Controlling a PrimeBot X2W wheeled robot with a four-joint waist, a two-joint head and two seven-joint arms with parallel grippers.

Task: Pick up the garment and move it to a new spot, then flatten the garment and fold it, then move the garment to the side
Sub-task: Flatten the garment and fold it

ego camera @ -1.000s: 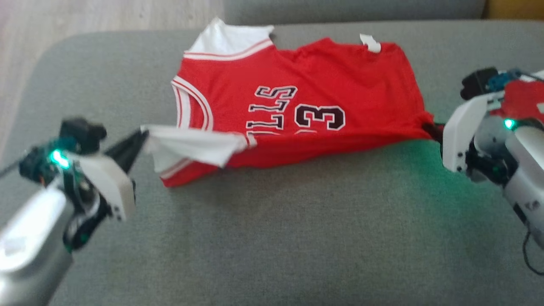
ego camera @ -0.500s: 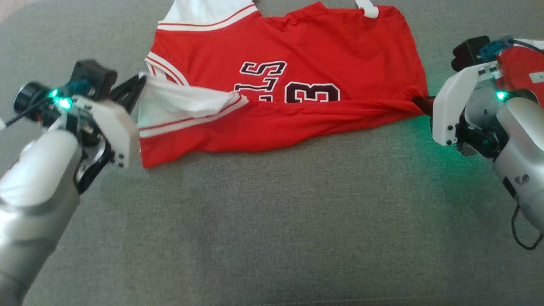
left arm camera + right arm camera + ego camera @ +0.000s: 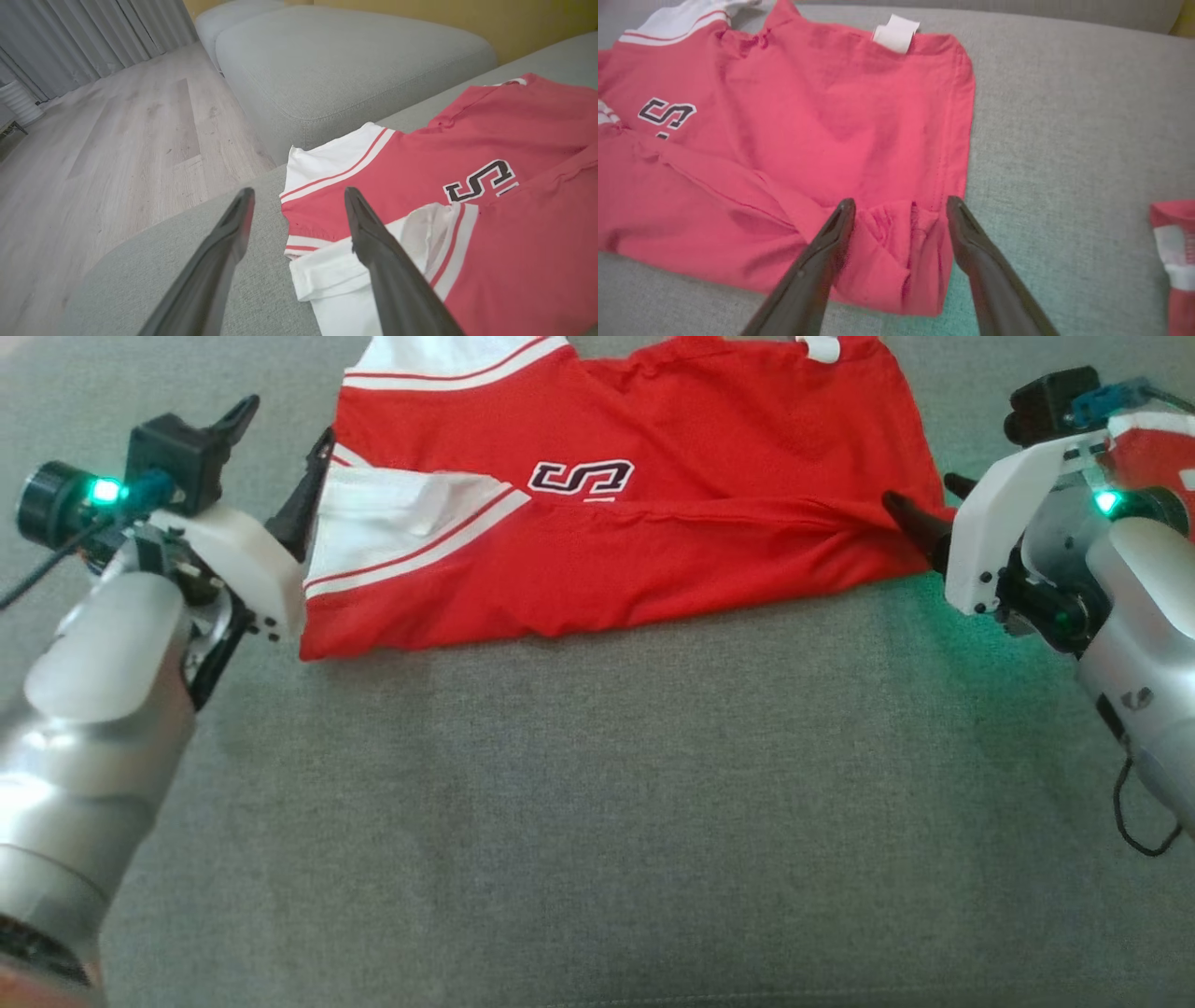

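As jersey (image 3: 514, 135) lies on grey couch (image 3: 117, 289), wood flr (image 3: 117, 140) beyond

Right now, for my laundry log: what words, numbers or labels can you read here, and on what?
"S" on the red jersey, black with a white outline; a folded-over layer cuts off the next letter.
Nothing legible on the white tag at the jersey's edge.

Red, white-trimmed jersey (image 3: 672, 541), folded over, flat on the grey cushion (image 3: 597, 803).
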